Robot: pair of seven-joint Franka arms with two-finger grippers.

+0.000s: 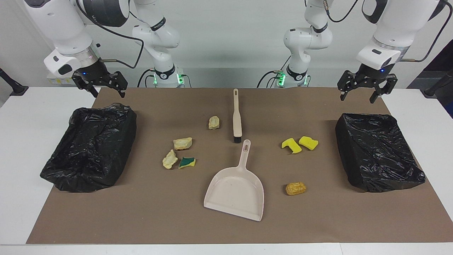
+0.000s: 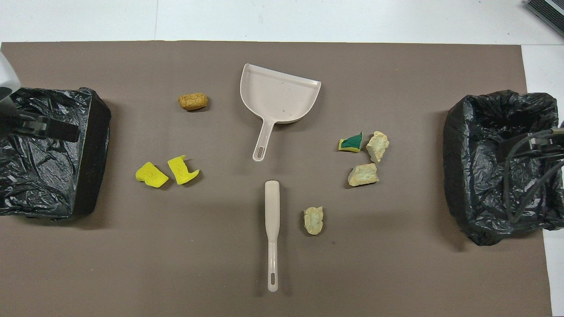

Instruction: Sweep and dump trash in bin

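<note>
We see seven pieces of trash scattered on the brown mat (image 1: 141,219), none touched by anything. Two bright yellow sponge pieces (image 1: 299,144) lie side by side, nearly touching, toward the left arm's end of the table, their edges cut in wavy curves. An orange-brown chunk (image 1: 296,188) with a cracked, crusty surface sits alone, farther from the robots than the yellow pair. Toward the right arm's end, three pale beige crumbly chunks lie apart from one another: one (image 1: 213,122) just beside the brush (image 1: 236,118), one (image 1: 182,143) farther out, and a third (image 1: 170,159) close beside a yellow-and-green sponge piece (image 1: 187,162), whose dark green face is turned up.

The beige brush lies flat mid-table, its black bristles pointing away from the robots. The beige dustpan (image 1: 235,193) lies farther out than the brush, its handle pointing at the bristles.

A bin lined with black plastic stands at each end of the mat: one (image 1: 378,152) at the left arm's end, one (image 1: 90,148) at the right arm's.

The left gripper (image 1: 366,92) hangs above the mat's edge by its bin, fingers spread and holding nothing. The right gripper (image 1: 104,86) hangs likewise near its own bin, fingers apart, holding nothing.
</note>
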